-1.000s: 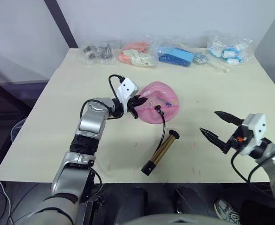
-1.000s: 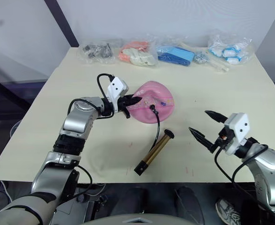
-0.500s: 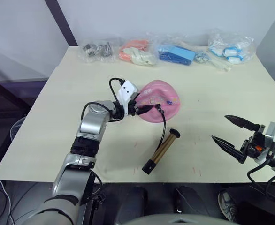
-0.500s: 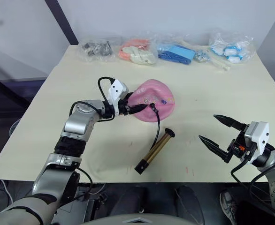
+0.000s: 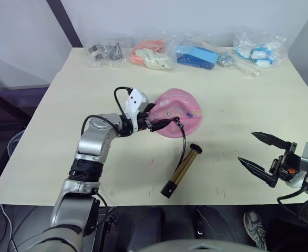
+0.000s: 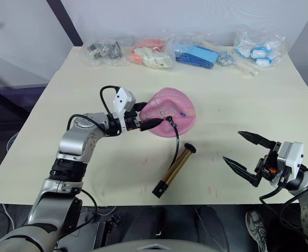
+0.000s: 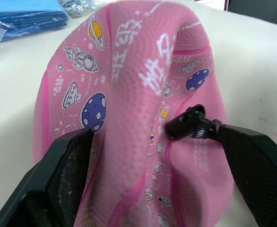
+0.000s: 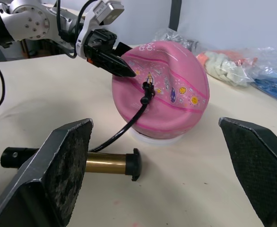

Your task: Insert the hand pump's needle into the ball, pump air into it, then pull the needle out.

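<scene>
We see the left gripper (image 5: 156,122) at centre frame in the left eye view, its 2 black fingers spread around the near-left side of the ball (image 5: 179,112). In the left wrist view 1 finger (image 7: 65,165) presses against the pink rubber, and the other reaches the small black fitting of the needle (image 7: 188,124). We cannot tell whether that finger touches the fitting.

The ball is dented and squashed-looking, and sits at the centre of the table (image 5: 59,131). The fitting sits in the ball's front face, so the needle itself is hidden.

From the fitting the thin black hose (image 5: 184,144) runs toward the lower centre of the frame. It ends at the hand pump (image 5: 181,170), which lies flat on the table just below the ball, apart from it.

The right gripper (image 5: 264,153) is at the right side of the frame, above the right part of the table, well apart from the pump. Its 2 fingers are spread wide with nothing between them.

Along the top edge of the table we count about 5 clear bags (image 5: 196,55) with mixed contents.
</scene>
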You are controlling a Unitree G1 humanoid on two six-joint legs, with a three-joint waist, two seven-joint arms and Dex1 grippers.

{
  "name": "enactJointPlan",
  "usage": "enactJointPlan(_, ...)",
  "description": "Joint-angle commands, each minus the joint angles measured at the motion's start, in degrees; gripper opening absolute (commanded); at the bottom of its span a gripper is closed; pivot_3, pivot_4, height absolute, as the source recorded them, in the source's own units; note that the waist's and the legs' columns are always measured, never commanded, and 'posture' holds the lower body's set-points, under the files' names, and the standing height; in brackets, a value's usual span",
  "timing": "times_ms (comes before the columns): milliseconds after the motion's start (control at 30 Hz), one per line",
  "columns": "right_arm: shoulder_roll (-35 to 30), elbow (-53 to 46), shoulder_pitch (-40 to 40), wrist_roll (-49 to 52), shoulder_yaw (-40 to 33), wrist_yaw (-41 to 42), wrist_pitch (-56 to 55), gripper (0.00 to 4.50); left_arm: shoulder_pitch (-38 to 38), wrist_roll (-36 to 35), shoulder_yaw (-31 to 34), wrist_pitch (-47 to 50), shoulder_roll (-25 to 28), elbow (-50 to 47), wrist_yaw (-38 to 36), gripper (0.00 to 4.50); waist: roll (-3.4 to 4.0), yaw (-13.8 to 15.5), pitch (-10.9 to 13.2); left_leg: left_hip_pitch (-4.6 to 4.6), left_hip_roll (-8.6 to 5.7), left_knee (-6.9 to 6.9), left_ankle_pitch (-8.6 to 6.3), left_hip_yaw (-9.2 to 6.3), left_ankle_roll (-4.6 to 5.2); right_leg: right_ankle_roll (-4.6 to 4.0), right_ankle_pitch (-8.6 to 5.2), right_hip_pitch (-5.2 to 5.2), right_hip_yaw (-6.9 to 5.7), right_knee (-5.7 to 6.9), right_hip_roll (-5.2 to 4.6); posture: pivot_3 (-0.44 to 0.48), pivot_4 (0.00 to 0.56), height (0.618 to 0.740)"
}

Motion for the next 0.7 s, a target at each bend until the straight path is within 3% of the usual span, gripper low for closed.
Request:
enactJointPlan(33, -0.5, -0.5, 0.3, 1.8, -0.3, 0.7, -1.2, 4.50, -0.2, -2.3, 2.0, 0.9, 1.5, -4.4, -0.4, 4.44, 0.00, 0.0, 0.0, 0.01, 0.00, 0.02, 0.00, 0.00, 0.00, 0.00, 0.00, 0.00, 0.00, 0.02, 0.00, 0.000, 0.150, 0.740)
enactJointPlan(233, -1.5, -0.6, 0.7, 2.9, -1.2, 1.9, -1.0, 4.50, 0.6, -5.9, 3.1, 4.6, 4.9, -10.0, -1.9, 4.44, 0.00, -0.1, 0.0, 0.01, 0.00, 0.07, 0.00, 0.00, 0.00, 0.00, 0.00, 0.00, 0.01, 0.07, 0.01, 0.000, 0.150, 0.740)
enactJointPlan(400, -3.5, 0.3, 1.1, 4.9, -2.2, 4.5, -0.7, 4.50, 4.4, -10.5, 2.7, 10.6, 11.5, -18.2, -6.7, 4.44, 0.02, -0.4, 0.0, 0.04, 0.03, 0.06, 0.00, 0.07, 0.01, 0.00, 0.00, 0.00, 0.09, 0.08, 0.02, 0.000, 0.150, 0.740)
enactJointPlan(700, -8.2, 6.1, -0.1, 6.1, -2.5, 14.1, -2.8, 4.50, 12.8, -14.4, 0.9, 16.9, 18.3, -28.0, -8.0, 4.44, 0.01, -0.2, 0.0, 0.13, 0.15, 0.15, -0.14, 0.11, 0.26, -0.02, 0.01, 0.06, 0.12, 0.25, 0.03, 0.000, 0.150, 0.740)
